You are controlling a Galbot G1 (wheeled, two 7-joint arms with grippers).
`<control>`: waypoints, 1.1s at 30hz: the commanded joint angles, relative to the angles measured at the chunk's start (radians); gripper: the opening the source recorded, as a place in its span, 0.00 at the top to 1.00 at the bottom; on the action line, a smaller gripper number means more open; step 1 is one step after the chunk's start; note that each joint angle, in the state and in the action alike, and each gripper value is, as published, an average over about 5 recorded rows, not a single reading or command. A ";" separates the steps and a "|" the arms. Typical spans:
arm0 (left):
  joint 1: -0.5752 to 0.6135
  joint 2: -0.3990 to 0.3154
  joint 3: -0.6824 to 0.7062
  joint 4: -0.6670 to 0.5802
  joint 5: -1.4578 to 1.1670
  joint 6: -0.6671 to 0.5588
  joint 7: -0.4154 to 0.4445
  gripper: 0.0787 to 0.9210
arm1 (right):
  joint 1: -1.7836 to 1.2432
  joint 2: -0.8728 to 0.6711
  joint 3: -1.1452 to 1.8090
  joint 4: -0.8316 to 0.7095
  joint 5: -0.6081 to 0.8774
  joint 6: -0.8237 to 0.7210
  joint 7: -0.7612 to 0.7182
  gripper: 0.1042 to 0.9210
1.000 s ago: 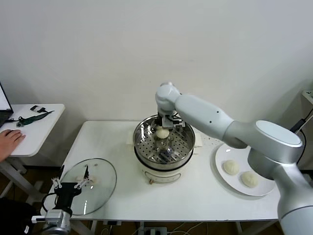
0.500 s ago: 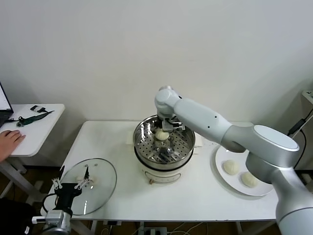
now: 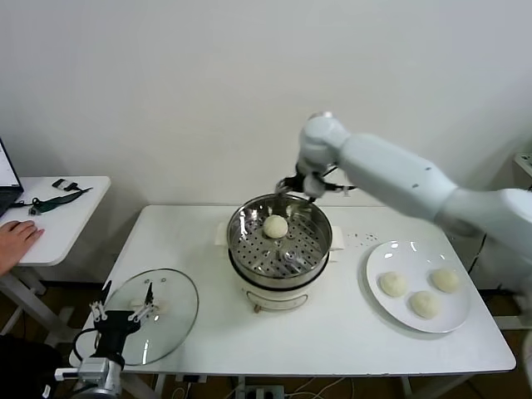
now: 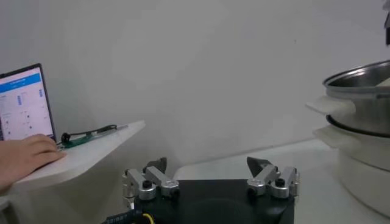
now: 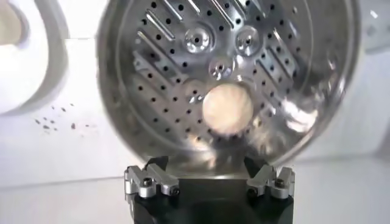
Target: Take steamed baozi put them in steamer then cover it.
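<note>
Sitting in steamer (image 3: 280, 249): 1 baozi (image 3: 276, 226); 3 on plate (image 3: 382, 264); right claw (image 5: 210, 173) spread, empty.

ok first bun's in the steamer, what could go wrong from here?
1. Three baozi sit close together on the plate; the open right gripper could nudge a neighbour while picking one.
2. The bun already in the steamer lies toward the back of the basket; the next drop could land on it.
3. The glass lid lies at the table's front-left edge by the left gripper; a poor grasp could push it off.
</note>
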 commanded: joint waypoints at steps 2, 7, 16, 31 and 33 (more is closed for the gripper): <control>0.000 -0.003 0.007 -0.018 0.003 0.004 0.000 0.12 | 0.187 -0.345 -0.275 0.118 0.553 -0.489 0.019 0.12; -0.001 -0.008 0.017 -0.023 0.007 0.005 0.001 0.12 | 0.027 -0.498 -0.213 0.130 0.682 -0.640 -0.039 0.12; 0.002 -0.004 0.013 -0.025 0.012 0.014 0.001 0.12 | -0.466 -0.543 0.149 0.021 0.523 -0.643 -0.100 0.12; 0.008 -0.013 0.008 -0.017 0.025 0.014 0.000 0.12 | -0.590 -0.321 0.286 -0.220 0.364 -0.591 -0.077 0.12; 0.009 -0.013 0.008 -0.016 0.025 0.013 0.000 0.12 | -0.590 -0.298 0.293 -0.239 0.357 -0.590 -0.073 0.12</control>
